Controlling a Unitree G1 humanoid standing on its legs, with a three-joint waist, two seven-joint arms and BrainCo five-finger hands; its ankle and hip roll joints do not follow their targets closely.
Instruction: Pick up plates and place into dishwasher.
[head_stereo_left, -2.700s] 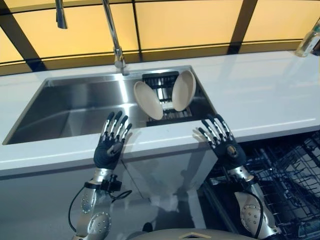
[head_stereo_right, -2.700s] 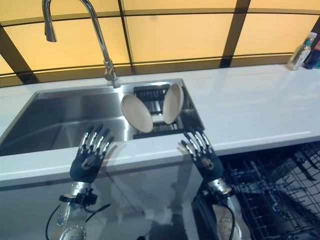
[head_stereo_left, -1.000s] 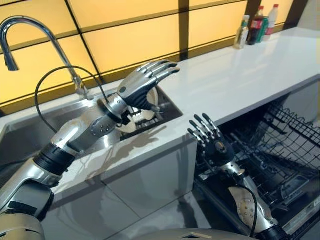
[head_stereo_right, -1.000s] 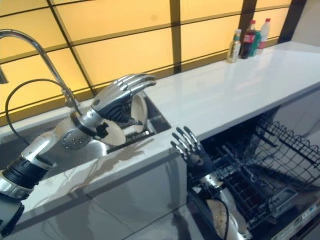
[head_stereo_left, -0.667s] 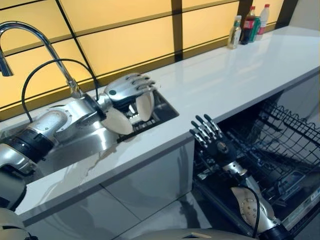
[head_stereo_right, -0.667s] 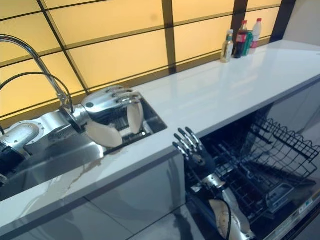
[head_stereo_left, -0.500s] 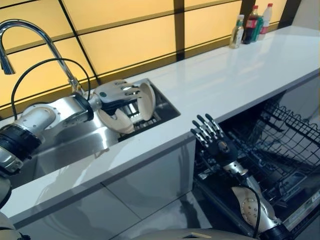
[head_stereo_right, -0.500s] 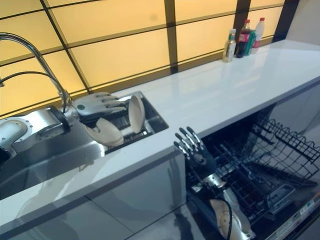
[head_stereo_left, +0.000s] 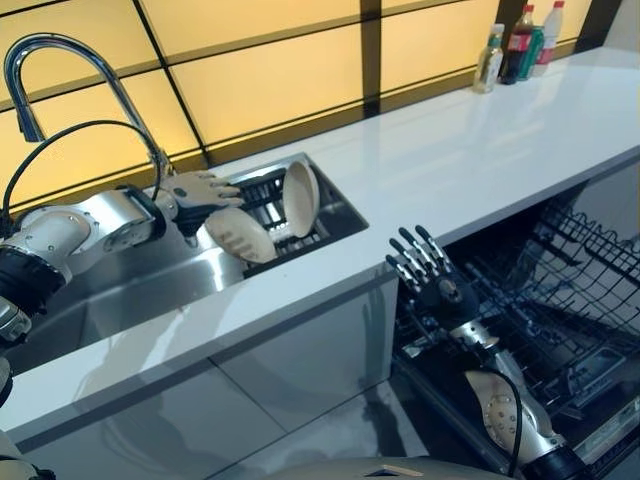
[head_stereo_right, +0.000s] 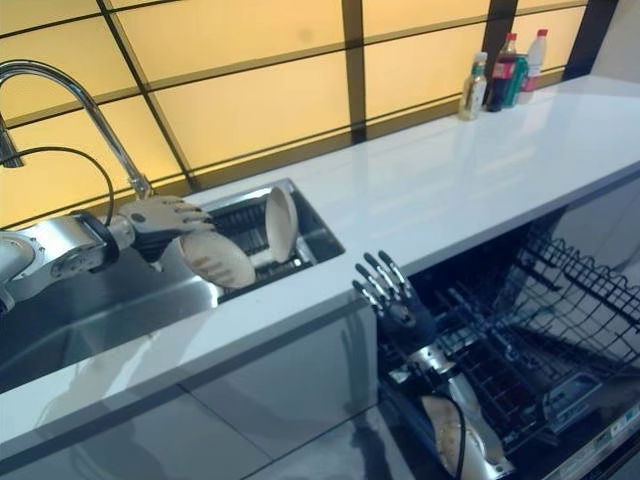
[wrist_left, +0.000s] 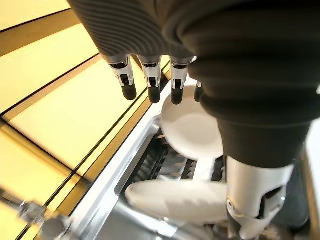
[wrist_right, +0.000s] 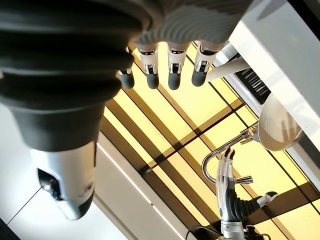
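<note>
**Two plates in the sink rack, left hand beside the nearer one**

Two pale plates stand on edge in the dark rack (head_stereo_left: 262, 196) at the right end of the sink (head_stereo_left: 120, 285), left of centre in the left eye frame. The near plate (head_stereo_left: 240, 235) leans toward the left hand, its face tilted up and its long axis running from upper left to lower right. The far plate (head_stereo_left: 300, 197) stands more upright, just beyond it and apart from the hand.

The left hand (head_stereo_left: 200, 190) reaches in from the frame's left, above the basin, with fingers straight and spread. It lies just at the near plate's upper edge, on its left side; whether fingertips touch the rim cannot be told. In the left wrist view the fingers (wrist_left: 150, 80) hang uncurled over both plates, holding nothing.

The right hand (head_stereo_left: 432, 285) is held up at lower centre right, fingers spread and empty, in front of the counter (head_stereo_left: 480, 170) edge and over the open dishwasher (head_stereo_left: 560, 320). It is well apart from the plates.

Judging by this, the left hand is clearly the nearer, and the grasp turns on closing over the near plate's top rim.
</note>
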